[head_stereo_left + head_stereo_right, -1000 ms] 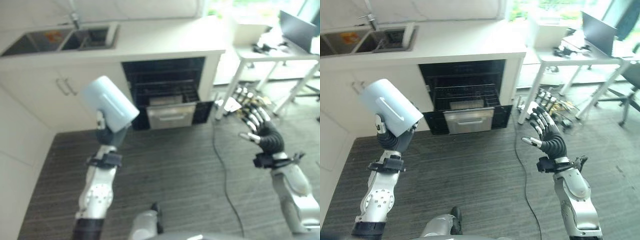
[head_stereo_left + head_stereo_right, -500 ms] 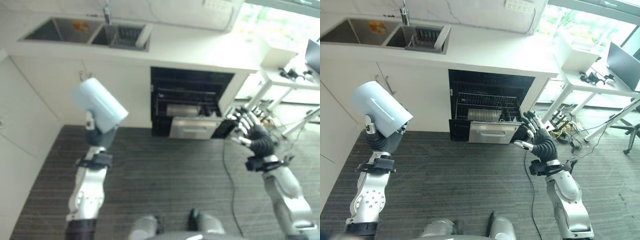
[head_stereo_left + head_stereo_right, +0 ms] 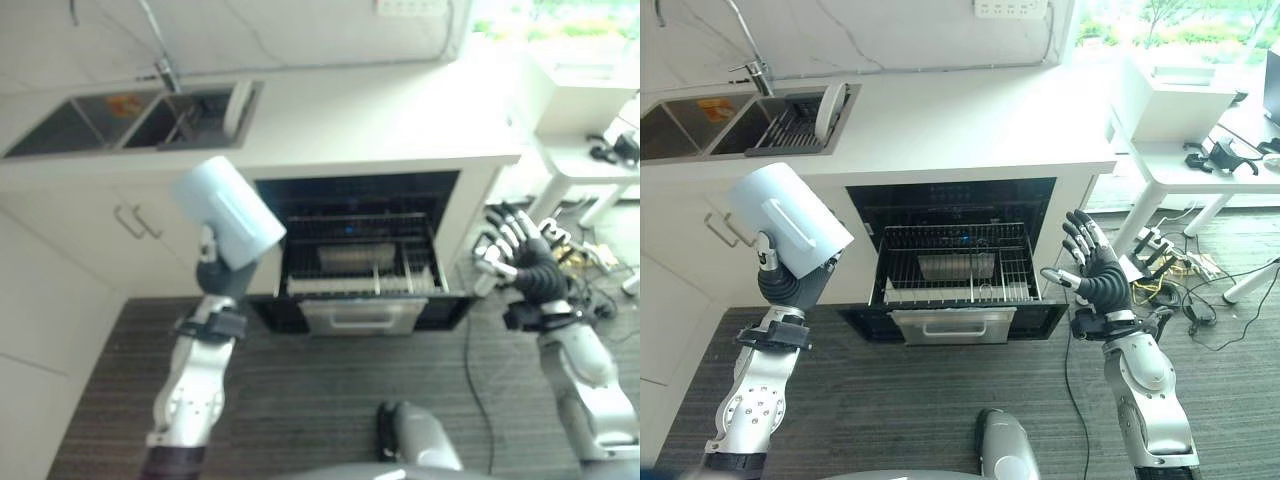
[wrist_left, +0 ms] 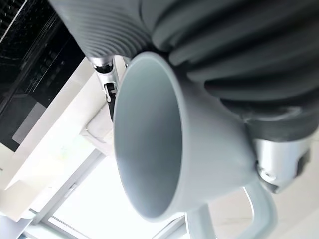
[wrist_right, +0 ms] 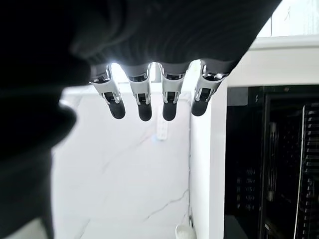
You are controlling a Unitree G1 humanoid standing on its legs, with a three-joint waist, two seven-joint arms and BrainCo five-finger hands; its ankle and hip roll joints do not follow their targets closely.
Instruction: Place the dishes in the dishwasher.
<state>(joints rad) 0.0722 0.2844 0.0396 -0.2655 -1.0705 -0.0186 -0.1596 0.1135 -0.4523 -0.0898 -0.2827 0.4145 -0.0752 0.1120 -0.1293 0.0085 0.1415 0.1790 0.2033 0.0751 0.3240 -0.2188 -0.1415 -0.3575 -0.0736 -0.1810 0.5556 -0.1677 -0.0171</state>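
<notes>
A pale blue mug (image 3: pixel 228 225) is held up bottom-first in front of the cabinet, left of the dishwasher, with my left hand (image 3: pixel 217 277) shut on it from below. In the left wrist view the mug (image 4: pixel 164 139) lies mouth-out against the hand's dark cover (image 4: pixel 214 45). The dishwasher (image 3: pixel 955 200) stands open under the counter, its wire rack (image 3: pixel 1012 268) pulled out over the lowered door (image 3: pixel 955 322). No dish sits in the rack. My right hand (image 3: pixel 1097 280) is raised to the right of the door, open, its fingers (image 5: pixel 144 107) spread and holding nothing.
A sink (image 3: pixel 700 120) on the counter has a drying rack with a white plate (image 3: pixel 830 108). White cabinets (image 3: pixel 680 290) lie to the left. A white box (image 3: pixel 1175 95) and a desk (image 3: pixel 1220 165) stand at the right, with cables (image 3: pixel 1170 270) on the floor.
The whole picture has shifted: the camera moved, and the open dishwasher now sits central and nearer. The mug stays in my left hand; the right hand stays open.
</notes>
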